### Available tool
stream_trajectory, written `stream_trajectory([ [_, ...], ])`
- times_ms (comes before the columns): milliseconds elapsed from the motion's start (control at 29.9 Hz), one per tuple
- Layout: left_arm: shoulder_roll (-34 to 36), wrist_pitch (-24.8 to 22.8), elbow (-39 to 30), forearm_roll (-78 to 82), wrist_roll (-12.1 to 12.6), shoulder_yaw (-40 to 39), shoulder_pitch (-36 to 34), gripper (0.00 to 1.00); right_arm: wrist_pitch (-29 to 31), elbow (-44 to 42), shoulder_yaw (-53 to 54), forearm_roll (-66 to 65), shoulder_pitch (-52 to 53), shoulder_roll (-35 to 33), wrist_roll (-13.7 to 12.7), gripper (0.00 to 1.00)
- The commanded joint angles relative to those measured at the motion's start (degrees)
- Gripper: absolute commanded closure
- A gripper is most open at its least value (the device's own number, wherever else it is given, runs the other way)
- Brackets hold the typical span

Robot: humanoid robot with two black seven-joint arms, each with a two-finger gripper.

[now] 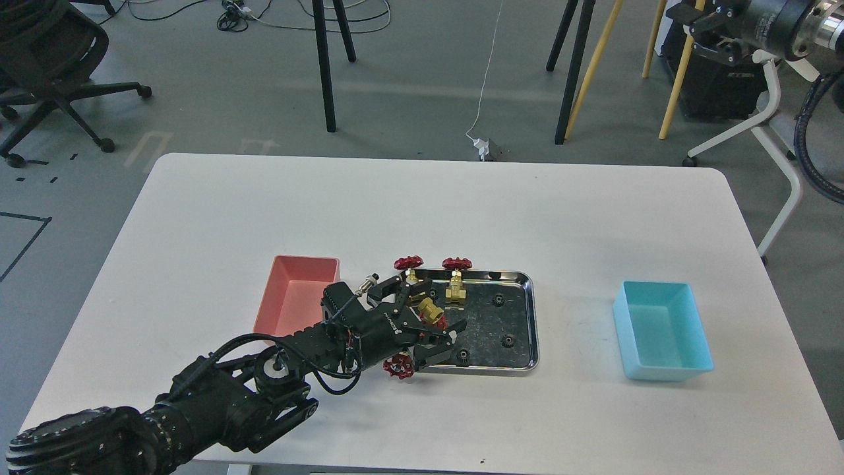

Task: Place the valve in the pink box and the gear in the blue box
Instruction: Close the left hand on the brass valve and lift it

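Head view: we note our left gripper (428, 316) reaching in from the lower left over the left end of the steel tray (524, 323), its two fingers spread apart around a valve (432, 311) that lies tilted between them; whether the pads touch its brass body we cannot tell. Two more valves lie in the far left of the tray, one (409, 267) partly behind the upper finger and one (456, 280) just to its right, each with its red handwheel over the far rim. A fourth red handwheel (398, 367) shows at the tray's near left corner, below the gripper. Small black gears lie on the dark tray floor: one (499, 300) near the far side, one (508, 341) near the right middle, one (463, 357) by the near rim beside the lower finger. The pink box (300, 300) sits on the white table (422, 211) just left of the tray, partly covered by our arm. The blue box (663, 330) sits well apart to the tray's right. Our right gripper (702, 30) hangs at the upper right, off the table; its state we cannot tell.
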Motion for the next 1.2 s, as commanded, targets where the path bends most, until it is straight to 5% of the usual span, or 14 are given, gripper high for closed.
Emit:
stream_trajectory([
  [0, 0.0, 0.0, 0.2, 0.0, 0.1, 0.0, 0.0, 0.19, 0.0, 0.0, 0.0, -0.1, -0.2, 0.0, 0.0, 0.01],
  [301, 0.4, 0.0, 0.0, 0.0, 0.1, 0.1, 0.1, 0.37, 0.0, -0.1, 0.0, -0.1, -0.4, 0.0, 0.1, 0.01],
  [635, 0.8, -0.1, 0.0, 0.0, 1.7, 0.1, 0.5, 0.8, 0.0, -0.9, -0.1, -1.0, -0.5, 0.1, 0.1, 0.01],
  [935, 2.5, -0.2, -2.5, -3.8, 2.2, -1.5, -0.1, 0.83, 0.0, -1.9, -0.2, -1.0, -0.7, 0.1, 0.1, 0.01],
  [1169, 13.6, -3.3, -18.6, -18.8, 4.3, -4.7, -2.7, 0.82, 0.0, -2.3, -0.3, -1.0, -0.8, 0.2, 0.1, 0.01],
])
